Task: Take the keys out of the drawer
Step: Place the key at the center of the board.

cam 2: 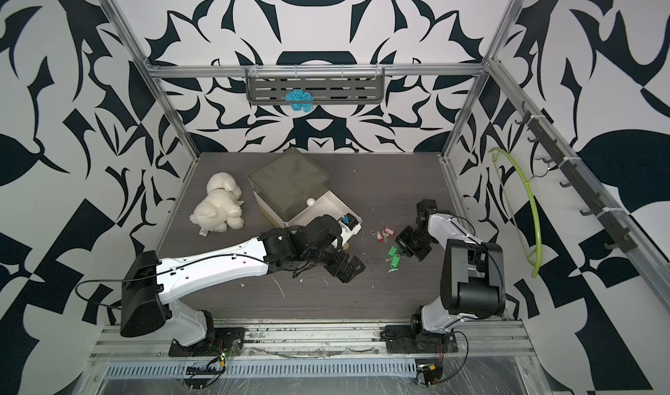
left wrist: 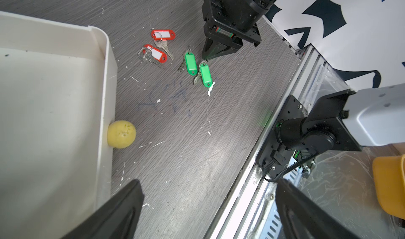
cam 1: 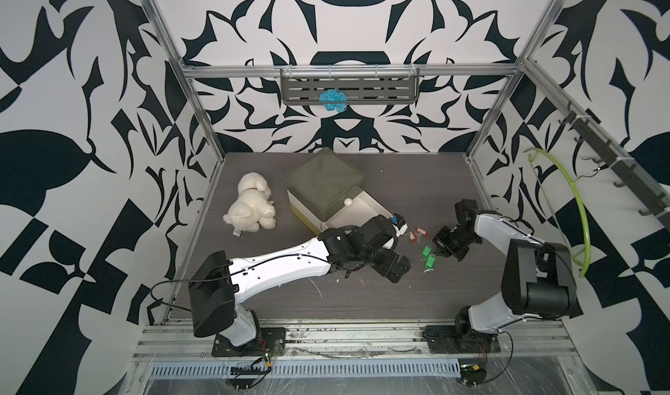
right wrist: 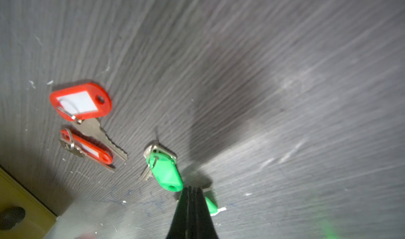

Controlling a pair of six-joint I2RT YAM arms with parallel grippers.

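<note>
Robot lab cell: aluminium frame (cam 1: 235, 71), patterned backdrop walls (cam 1: 72, 85)

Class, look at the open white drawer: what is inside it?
No key tag shows in the drawer. The left arm covers part of its floor, so anything there is hidden.

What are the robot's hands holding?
Left gripper is open, holding nothing. Right gripper is shut, tips at the ring end of a green key; whether it pinches it cannot be told.
</note>
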